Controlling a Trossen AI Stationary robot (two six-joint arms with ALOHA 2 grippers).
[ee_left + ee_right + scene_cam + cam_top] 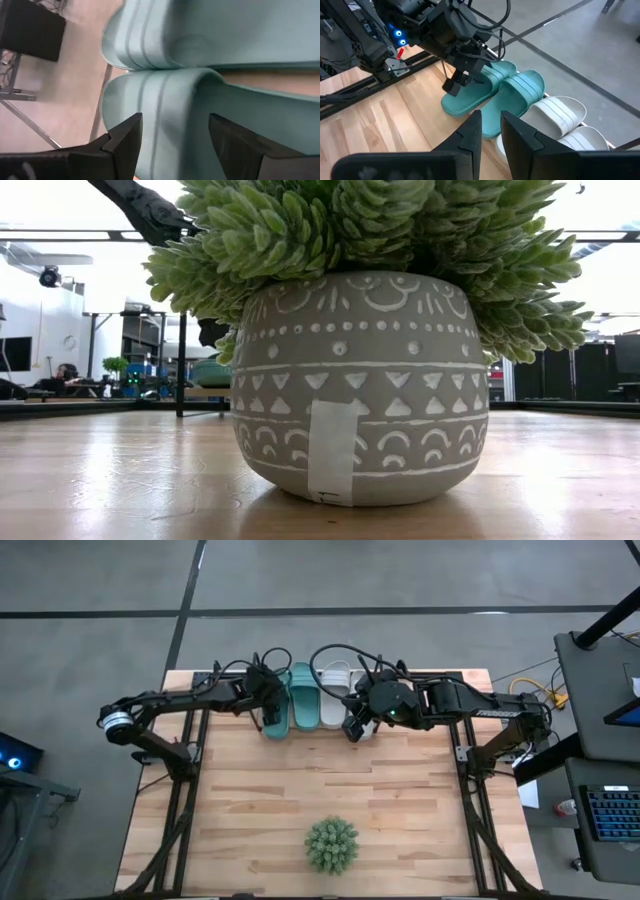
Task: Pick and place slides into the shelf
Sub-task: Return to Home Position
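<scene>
Four slides lie side by side, soles down, on the shelf (551, 94) at the table's far edge: two teal ones (275, 705) (303, 698) and two pale grey ones (333, 695) (362, 705). My left gripper (175, 140) is open over the leftmost teal slide (470, 97), one finger on either side of its wide strap (170, 105). My right gripper (491, 131) hovers near the heel end of the rightmost grey slide (580, 137), its fingers a narrow gap apart with nothing between them. Little of the shelf's wire shows. My left gripper comes down from above with its fingers (125, 142) across the teal slide's strap (172, 125), which fills the gap between them. I cannot tell whether the fingers touch the strap. The slide lies flat on the shelf.
A spiky green plant ball (331, 845) in a patterned grey pot (360, 380) stands near the table's near edge and fills most of the low view. Bare wooden tabletop (300, 780) lies between it and the slides. Black table frame rails (190, 790) run along both sides.
</scene>
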